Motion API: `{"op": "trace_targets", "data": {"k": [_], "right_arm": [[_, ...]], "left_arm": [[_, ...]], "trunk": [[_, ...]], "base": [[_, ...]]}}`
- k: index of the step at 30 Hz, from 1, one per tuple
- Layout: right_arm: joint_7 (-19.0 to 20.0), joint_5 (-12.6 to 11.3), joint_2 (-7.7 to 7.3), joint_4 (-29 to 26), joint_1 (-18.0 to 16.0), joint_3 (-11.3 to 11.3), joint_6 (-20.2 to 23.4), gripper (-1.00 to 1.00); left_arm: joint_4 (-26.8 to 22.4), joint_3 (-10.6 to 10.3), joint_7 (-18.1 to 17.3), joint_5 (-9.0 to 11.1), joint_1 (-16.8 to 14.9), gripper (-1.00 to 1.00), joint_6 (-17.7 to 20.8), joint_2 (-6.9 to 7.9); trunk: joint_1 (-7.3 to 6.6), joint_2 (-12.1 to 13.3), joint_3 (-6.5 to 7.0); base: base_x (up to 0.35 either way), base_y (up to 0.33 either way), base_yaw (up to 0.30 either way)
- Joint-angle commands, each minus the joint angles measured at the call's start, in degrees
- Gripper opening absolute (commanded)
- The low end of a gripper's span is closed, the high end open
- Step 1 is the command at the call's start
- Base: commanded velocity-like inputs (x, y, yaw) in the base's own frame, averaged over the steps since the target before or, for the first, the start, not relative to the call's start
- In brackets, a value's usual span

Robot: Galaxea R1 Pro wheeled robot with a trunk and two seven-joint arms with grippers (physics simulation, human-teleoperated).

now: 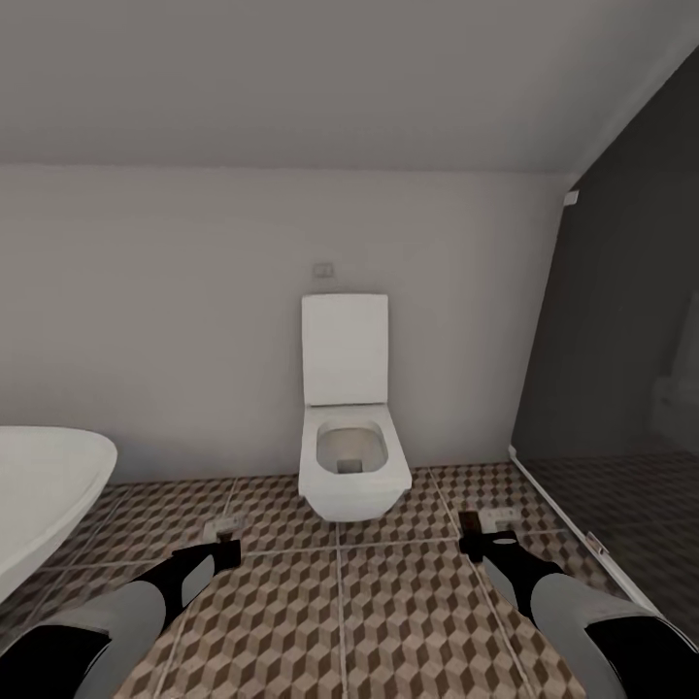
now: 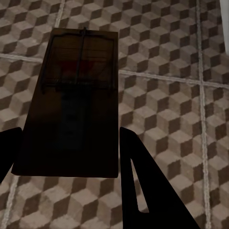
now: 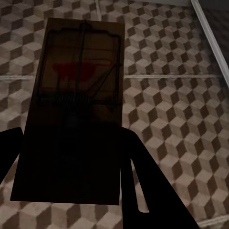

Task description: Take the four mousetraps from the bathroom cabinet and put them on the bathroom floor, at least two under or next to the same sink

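The bathroom floor spreads out in cube-patterned tiles of brown, beige and cream, running up to a plain pale wall. Against that wall, at twelve o'clock from the robot, stands a white toilet with its lid up. A white sink curves in at about nine o'clock, and a dark glass screen with a pale bottom rail closes off the three o'clock side.

Both arms reach forward and low over the tiles. The left hand sits at roughly seven o'clock from the toilet, the right hand at roughly five o'clock, well apart from each other.

Each hand is clamped on a trap. In the left wrist view the left mousetrap, dark brown with a wire bar and a reddish spot, lies flat between the two black fingers, above the tiles. The right wrist view shows the right mousetrap pinched the same way between its fingers.
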Motion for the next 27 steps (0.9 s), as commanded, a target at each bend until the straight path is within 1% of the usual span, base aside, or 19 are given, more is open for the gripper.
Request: {"op": "trace_targets", "data": {"k": [1, 20, 27], "right_arm": [[-0.30, -0.37, -0.01, -0.14, -0.01, 0.50, 0.39, -1.00], [-0.31, -0.46, -0.05, -0.13, -0.01, 0.50, -0.48, -1.00], [-0.30, -0.46, -0.07, -0.14, -0.01, 0.50, -0.84, -1.00]], "left_arm": [[-0.17, -0.49, 0.23, 0.41, 0.00, -1.00, 0.37, 0.02], [-0.17, -0.47, 0.23, 0.43, 0.00, -1.00, 0.37, 0.02], [-0.17, -0.49, 0.23, 0.43, 0.00, -1.00, 0.36, 0.02]], "trunk": [[0.21, -0.44, -0.24], [4.38, -8.06, -3.65], [4.57, -8.15, -5.20]], "base": [[0.000, 0.000, 0.000], [0.000, 0.000, 0.000], [0.000, 0.000, 0.000]]}}
